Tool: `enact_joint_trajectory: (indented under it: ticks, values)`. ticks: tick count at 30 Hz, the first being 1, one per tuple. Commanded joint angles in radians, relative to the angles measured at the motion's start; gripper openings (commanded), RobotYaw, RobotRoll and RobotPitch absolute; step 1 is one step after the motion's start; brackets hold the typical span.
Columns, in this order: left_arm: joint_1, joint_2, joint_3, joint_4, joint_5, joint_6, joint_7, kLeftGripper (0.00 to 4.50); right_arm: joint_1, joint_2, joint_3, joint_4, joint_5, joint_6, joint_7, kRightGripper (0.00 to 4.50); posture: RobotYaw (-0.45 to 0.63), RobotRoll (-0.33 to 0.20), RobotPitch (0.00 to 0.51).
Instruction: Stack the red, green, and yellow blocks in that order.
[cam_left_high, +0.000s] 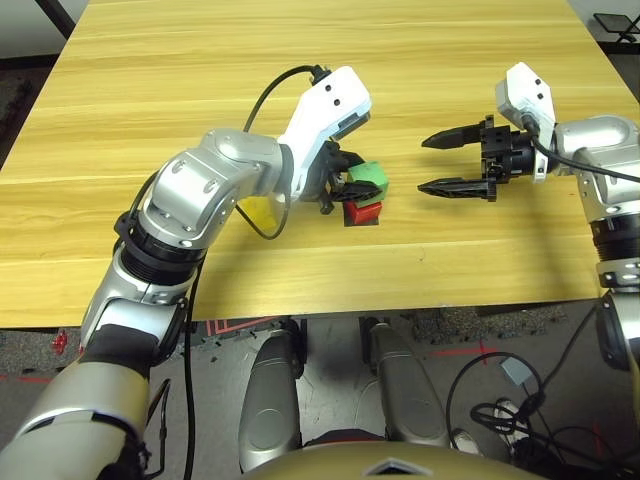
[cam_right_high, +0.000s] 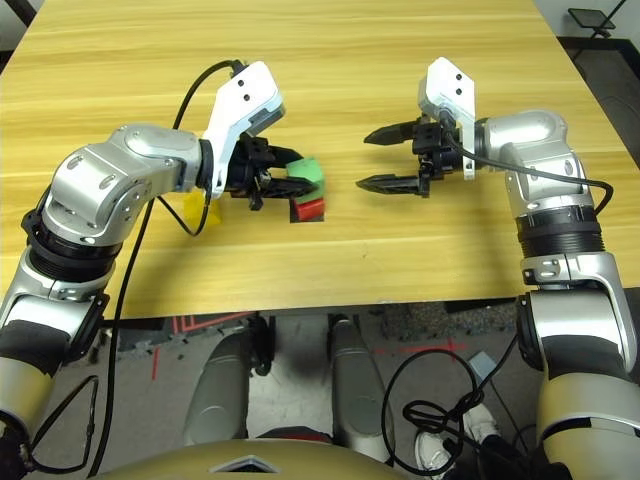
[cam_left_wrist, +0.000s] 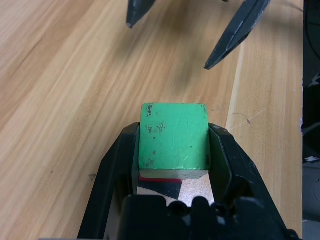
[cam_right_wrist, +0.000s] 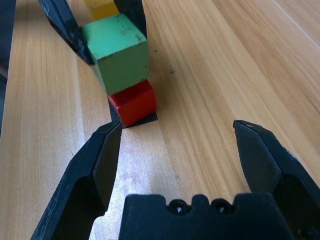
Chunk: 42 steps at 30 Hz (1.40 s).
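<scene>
The left claw (cam_left_high: 352, 190) is closed on the green block (cam_left_high: 369, 177), one black finger (cam_left_wrist: 116, 165) on each side of it. The green block sits on top of the red block (cam_left_high: 364, 211); in the right wrist view it is set a little askew, overhanging the red one on one side. The red block rests on a flat black square patch (cam_right_wrist: 142, 120) on the wooden surface (cam_left_high: 300, 90), roughly midway between the left and right edges and nearer the front edge than the back. From the pictures it cannot be told whether the green block's full weight is down on the red one or partly carried by the claw.

The yellow block (cam_left_high: 259, 212) lies on the surface to the left of the stack, partly hidden behind the left forearm and its black cable (cam_left_high: 262, 100); in the right wrist view it shows just beyond the green block.

The right claw (cam_left_high: 430, 164) hovers to the right of the stack, near it but apart from it, its two pointed fingers (cam_right_wrist: 95, 165) spread wide with nothing between them, aimed toward the blocks.
</scene>
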Motion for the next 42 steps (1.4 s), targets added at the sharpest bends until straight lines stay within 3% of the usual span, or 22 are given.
enact_joint_trajectory:
  ticks: [1, 21, 28, 32, 37, 42]
  values:
    - [0.009, 0.0, -0.015, 0.003, 0.004, -0.017, -0.009, 2.04, 0.018, -0.021, -0.014, -0.027, 0.01, 0.011, -0.002, 4.5, 0.07, 0.016, 0.283]
    - [0.014, -0.018, -0.019, 0.015, 0.004, -0.027, -0.005, 2.04, 0.031, -0.032, -0.017, -0.069, 0.024, 0.043, -0.009, 4.5, 0.06, 0.006, 0.286]
    - [0.01, -0.028, -0.004, 0.009, -0.001, -0.013, 0.01, 4.46, 0.021, -0.032, -0.016, -0.061, 0.024, 0.039, -0.007, 4.5, 0.06, 0.004, 0.282]
    - [0.007, -0.002, 0.031, -0.023, -0.025, 0.011, 0.005, 4.49, 0.018, -0.035, -0.016, -0.055, 0.023, 0.035, -0.004, 4.5, 0.07, 0.001, 0.279]
    - [0.057, 0.223, 0.076, -0.069, -0.041, -0.018, -0.112, 4.49, 0.002, -0.036, -0.014, -0.035, 0.021, 0.028, 0.003, 4.5, 0.09, -0.001, 0.274]
    - [0.164, 0.491, 0.101, -0.043, -0.005, -0.145, -0.268, 4.49, -0.025, -0.025, -0.006, 0.007, 0.012, 0.008, 0.01, 4.5, 0.12, 0.001, 0.268]
